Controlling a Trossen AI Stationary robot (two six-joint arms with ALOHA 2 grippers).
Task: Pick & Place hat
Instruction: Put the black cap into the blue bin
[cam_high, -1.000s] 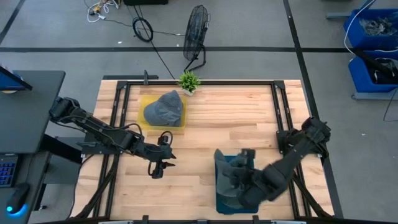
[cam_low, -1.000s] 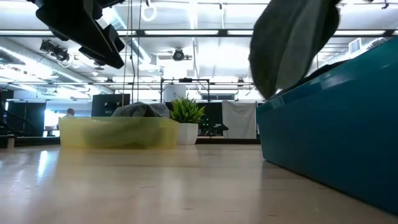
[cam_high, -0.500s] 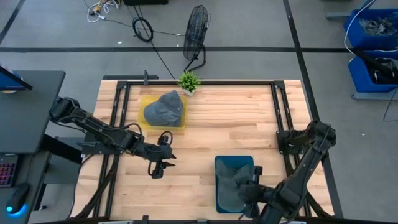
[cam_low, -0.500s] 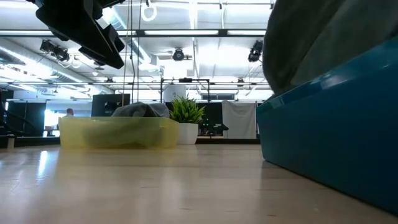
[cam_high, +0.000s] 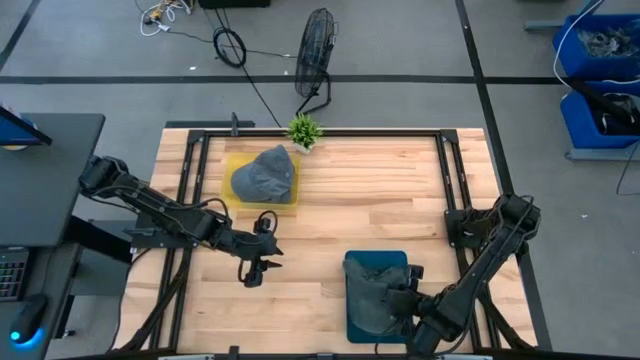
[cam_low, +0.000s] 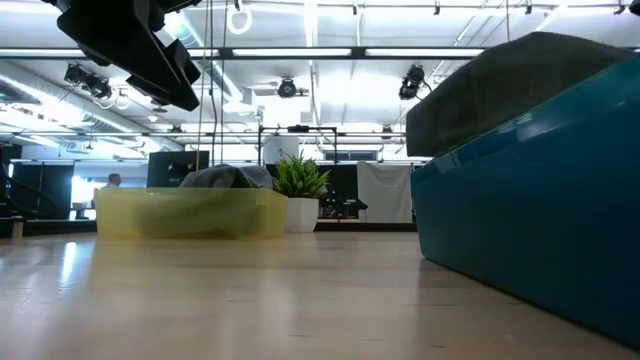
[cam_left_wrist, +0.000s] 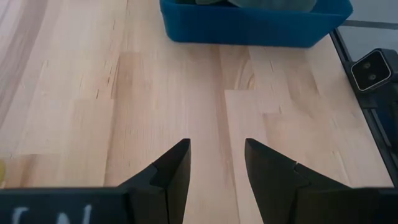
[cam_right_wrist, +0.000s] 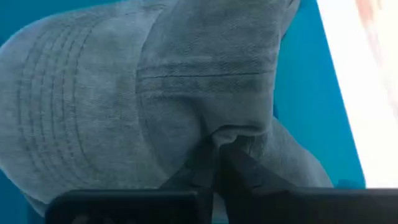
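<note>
A grey cap (cam_high: 372, 300) lies in the blue bin (cam_high: 375, 256) near the table's near edge; in the low view the cap (cam_low: 510, 80) humps above the bin's wall (cam_low: 530, 220). My right gripper (cam_right_wrist: 217, 149) is low over the bin, just starting to open on the cap, whose stitched brim (cam_right_wrist: 62, 124) shows beside it. A second grey cap (cam_high: 265, 175) rests in the yellow tray (cam_high: 232, 200) near the far edge. My left gripper (cam_left_wrist: 214, 168) hovers open above bare wood, left of the bin (cam_left_wrist: 249, 25). My right gripper pinches a bunched fold of the cap's crown cloth (cam_right_wrist: 233, 134) between its two fingers, next to the brim. The fingers come slanting down from the table's near-right side. The cap sits inside the blue bin, its crown bulging above the rim.
A small potted plant (cam_high: 303, 130) stands at the far edge beside the yellow tray (cam_low: 190, 215). Bare wood lies between tray and bin. Black frame rails run along both sides of the table. My left arm (cam_low: 130, 50) hangs above the table's left half.
My right gripper has moved toward the table's near edge and down, carrying the cap. The cap hung high above the bin's far end a second ago; it has now come down into the bin. The fingers have just begun to open on it.
</note>
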